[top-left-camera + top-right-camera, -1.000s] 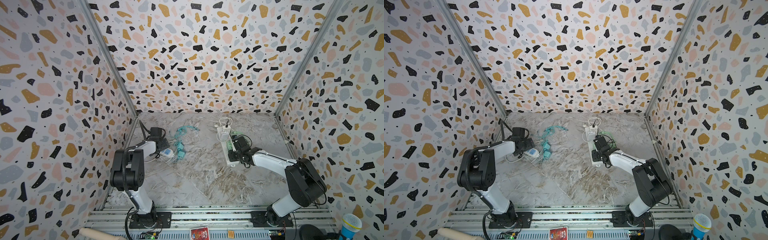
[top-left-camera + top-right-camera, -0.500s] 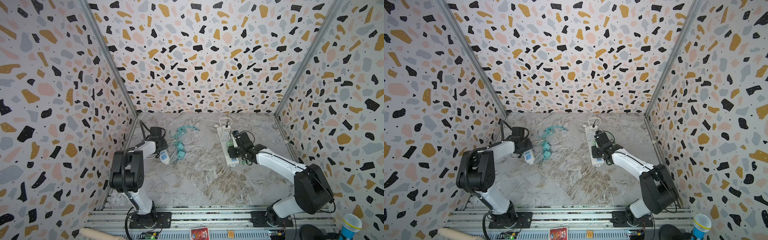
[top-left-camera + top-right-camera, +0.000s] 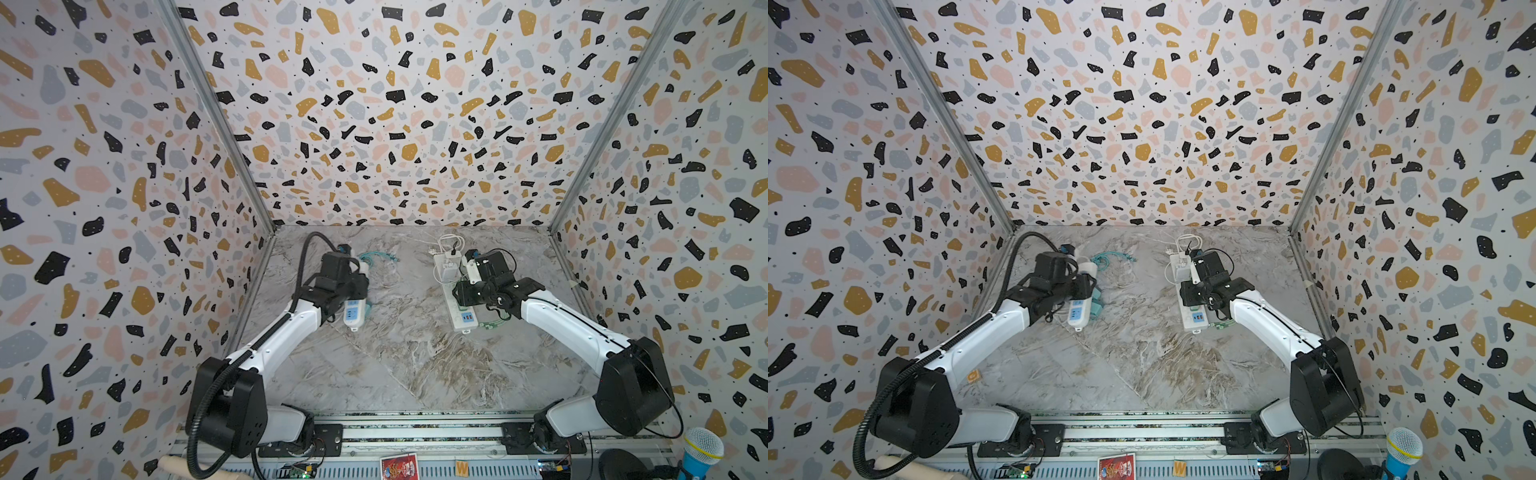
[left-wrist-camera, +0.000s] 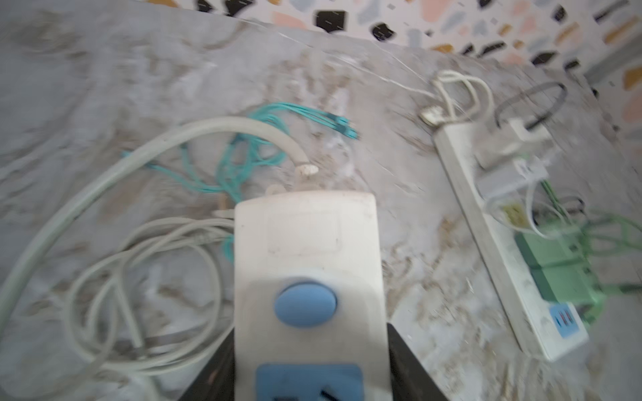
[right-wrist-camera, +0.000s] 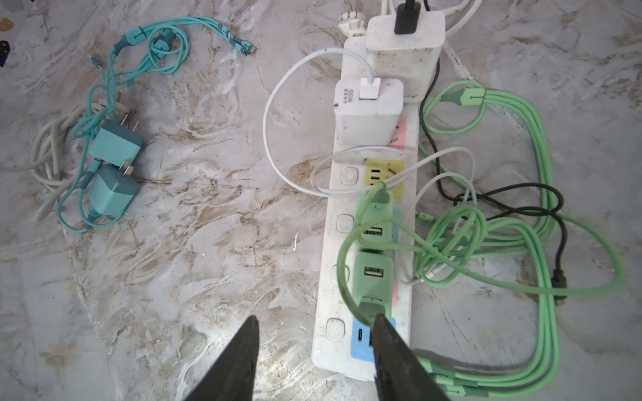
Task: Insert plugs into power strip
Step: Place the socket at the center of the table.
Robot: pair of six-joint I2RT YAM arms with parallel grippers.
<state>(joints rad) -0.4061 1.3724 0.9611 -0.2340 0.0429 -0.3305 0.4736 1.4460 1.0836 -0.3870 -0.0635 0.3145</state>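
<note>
— Where are the teal plugs [image 5: 116,145]?
— Still loose on the tabletop [image 5: 208,260]; green plugs [image 5: 373,274] already sit in the long strip [image 5: 333,302]. My left fingers [image 4: 404,368] just closed on the small strip [image 4: 305,250] and lifted it, I think to receive them. And my right fingers [image 5: 236,364] are apart, empty.

This is a robotics lab cell. 3 terrazzo-print wall panels [image 3: 395,124] box in a marble-look counter [image 3: 415,374]. The left arm [image 3: 282,336] and right arm [image 3: 561,320] are bolted to a slotted metal rail [image 3: 415,432], and a bare circuit board [image 3: 301,469] sits at its front edge.
</note>
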